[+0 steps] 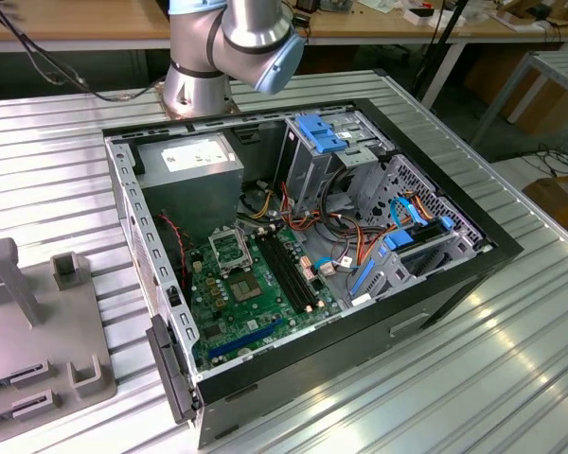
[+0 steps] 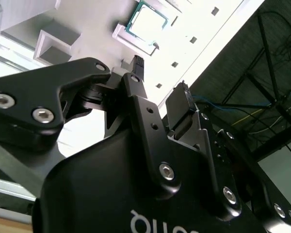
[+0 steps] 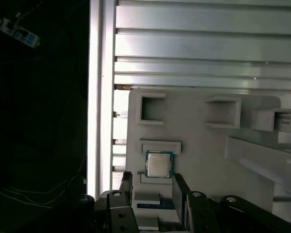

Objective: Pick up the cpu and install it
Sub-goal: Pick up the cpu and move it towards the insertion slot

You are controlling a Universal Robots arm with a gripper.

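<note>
The cpu is seen lying flat, metal face up, in a shallow seat on the grey holder plate, close to the plate's edge that runs beside the edge of the ribbed table. It has not been lifted, so the pick-up is judged not yet made. The gripper is held just beside it, with the fingers partly open and not closed on the chip; the gap between them is roughly lined up with it. Installation is judged to be wholly left. In the exterior view the socket is found on the motherboard inside the open case, well apart from the plate. No writing can be made out on the cpu's face. A white label is carried by the power supply, its print too small to read. White lettering on the gripper's body is cut off in the second wrist view.
</note>
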